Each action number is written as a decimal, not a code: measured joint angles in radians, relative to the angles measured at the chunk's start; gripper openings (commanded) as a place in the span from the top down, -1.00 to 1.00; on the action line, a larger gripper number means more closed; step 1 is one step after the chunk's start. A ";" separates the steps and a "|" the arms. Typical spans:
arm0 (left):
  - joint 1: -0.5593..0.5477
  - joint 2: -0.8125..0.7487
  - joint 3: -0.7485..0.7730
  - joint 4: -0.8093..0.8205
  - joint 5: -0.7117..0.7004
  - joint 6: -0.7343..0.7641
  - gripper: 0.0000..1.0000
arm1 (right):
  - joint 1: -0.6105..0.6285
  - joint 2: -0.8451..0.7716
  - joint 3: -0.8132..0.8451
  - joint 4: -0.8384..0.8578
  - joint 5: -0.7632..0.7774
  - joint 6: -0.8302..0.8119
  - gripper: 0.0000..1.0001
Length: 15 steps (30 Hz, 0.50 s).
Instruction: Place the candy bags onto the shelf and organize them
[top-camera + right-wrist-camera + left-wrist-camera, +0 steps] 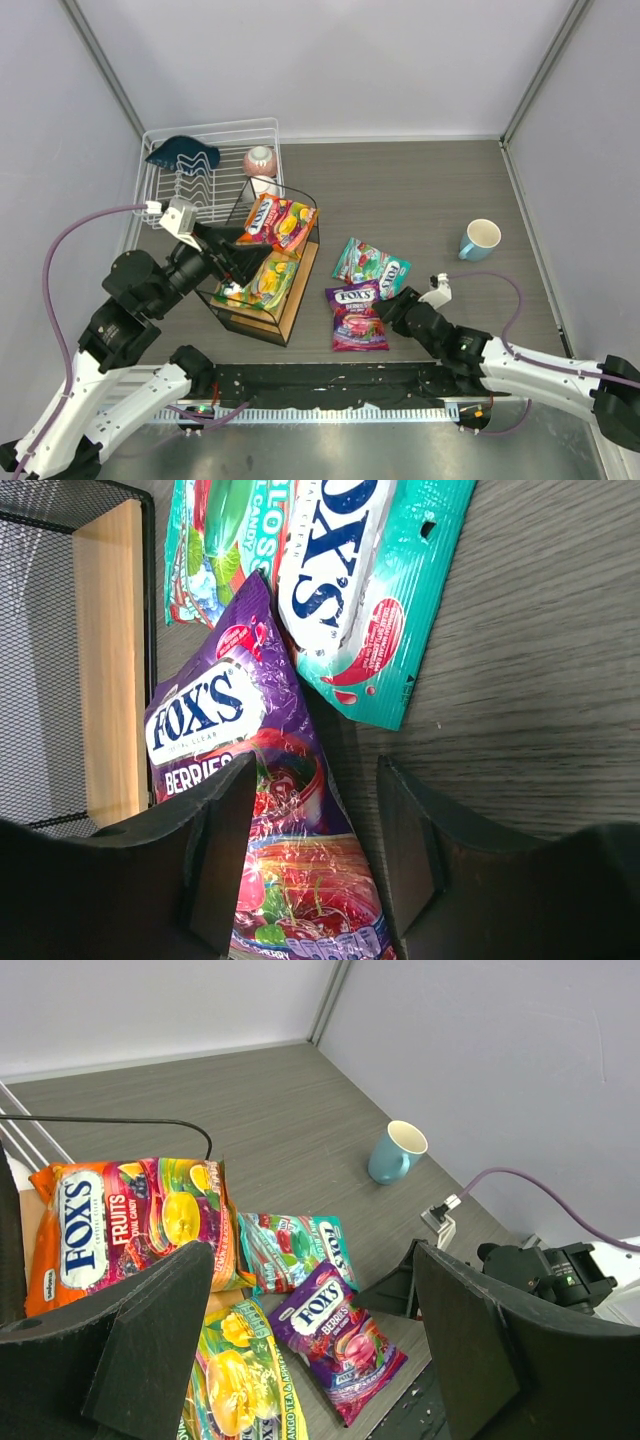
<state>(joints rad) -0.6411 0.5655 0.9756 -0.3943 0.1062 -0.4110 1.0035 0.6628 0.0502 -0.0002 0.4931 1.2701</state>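
Note:
The shelf (290, 315) stands left of centre. The orange-red bag (277, 222) lies on its top board and the yellow-green bag (265, 283) on its lower board. The purple bag (357, 316) and teal bag (371, 266) lie on the table to its right. My left gripper (238, 262) is open and empty above the shelf; its view shows the orange-red (110, 1225), yellow-green (235, 1370), teal (295, 1250) and purple (340, 1335) bags. My right gripper (315, 780) is open, low over the purple bag (230, 730), whose right edge lies between the fingers; the teal bag (340, 580) is just beyond.
A white wire dish rack (210, 170) stands at the back left with a dark blue item (182, 152) and a pinkish cup (259, 160). A light blue mug (480, 239) stands at the right. A black mat (330, 385) runs along the near edge.

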 measured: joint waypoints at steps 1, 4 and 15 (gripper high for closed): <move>0.000 0.001 0.000 0.000 0.000 0.000 -0.72 | -0.005 0.006 0.000 0.003 -0.006 -0.006 -0.13; 0.000 0.004 0.000 0.000 0.001 0.000 -0.71 | -0.015 0.050 0.009 0.034 -0.021 -0.025 -0.11; 0.000 0.010 0.000 0.000 0.011 0.003 -0.71 | -0.035 0.151 0.019 0.156 -0.091 -0.070 0.66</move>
<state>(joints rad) -0.6411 0.5758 0.9756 -0.3939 0.1173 -0.4076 0.9680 0.8139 0.0689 0.1555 0.4019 1.2003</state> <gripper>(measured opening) 0.856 0.292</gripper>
